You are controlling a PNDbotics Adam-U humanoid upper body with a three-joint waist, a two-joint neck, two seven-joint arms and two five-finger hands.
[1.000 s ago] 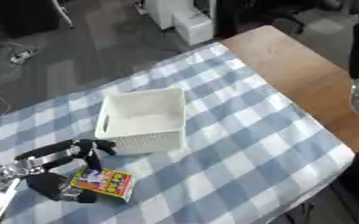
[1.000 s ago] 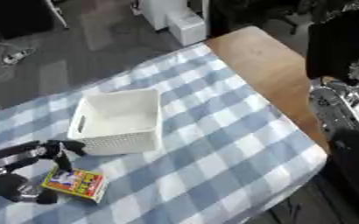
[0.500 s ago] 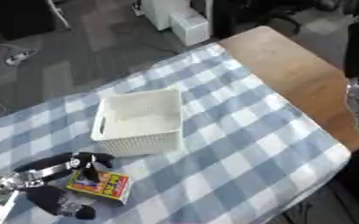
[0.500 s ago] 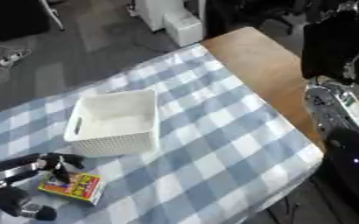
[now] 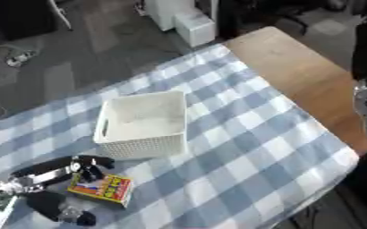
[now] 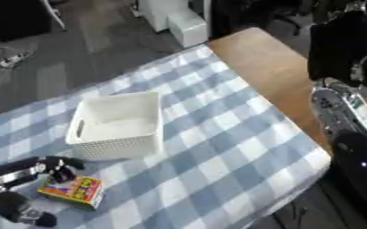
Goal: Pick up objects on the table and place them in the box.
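The black left hand (image 5: 65,167) reaches in low on the left, fingers curled down onto the edge of a small flat yellow-and-red packet (image 5: 102,188). The packet lies on the blue checked worktop (image 5: 249,152), just beside the white plastic box (image 5: 143,124). No right hand shows.

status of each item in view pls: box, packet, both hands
white box: upright, open top, nothing visible inside.
colourful packet: lying flat on the checked tablecloth, in front of the box, not in it.
left hand: at the packet's left edge, fingers curled, not clearly gripping.
right hand: not visible; only arm at right edge.
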